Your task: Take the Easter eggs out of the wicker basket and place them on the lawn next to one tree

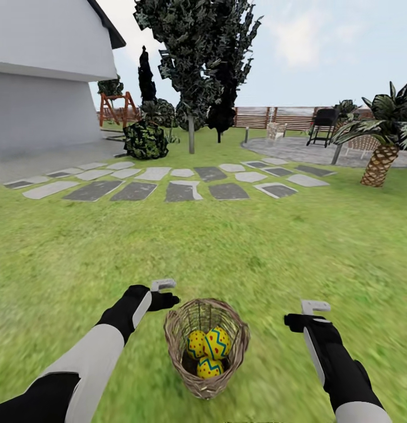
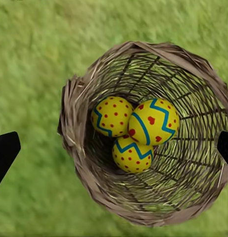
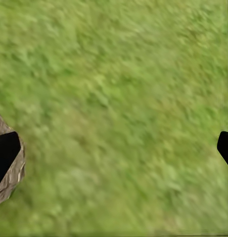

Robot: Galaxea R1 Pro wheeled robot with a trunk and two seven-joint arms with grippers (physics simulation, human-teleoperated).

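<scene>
Left wrist view: my left gripper [image 2: 114, 148] has its fingers [image 2: 5, 153] spread wide, the two dark tips at opposite edges of the frame, holding nothing and touching nothing. Between them, below, sits the wicker basket [image 2: 76, 123], its mouth open toward the camera. All three Easter eggs [image 2: 152, 121] lie together in its bottom, pressed against each other: yellow, blue zigzags, red dots and hearts.

Right wrist view: right gripper [image 3: 114, 148] likewise wide open, fingers [image 3: 6, 152] empty. Bare lawn [image 3: 118, 113] under it. A sliver of basket weave shows just beside one fingertip; contact or not, I cannot tell.

Head view: left gripper [image 1: 163, 294] hangs just beside the basket [image 1: 180, 335] rim on the robot's left. Right gripper [image 1: 309, 314] is near the basket on the other side, a strip of grass between them. Basket stands upright on the lawn [image 1: 227, 247], between the two arms, eggs [image 1: 216, 342] inside.

Further out: a double row of stepping stones [image 1: 168, 182] crosses the grass. Beyond them, a white house [image 1: 44, 76] on the left, a round dark bush [image 1: 146, 140], dark-leaved thin-stemmed trees [image 1: 192, 64], a palm [image 1: 381, 158] on the right, a paved patio with a grill [image 1: 322, 124], and a brown slat fence [image 1: 274, 116] at the back.
</scene>
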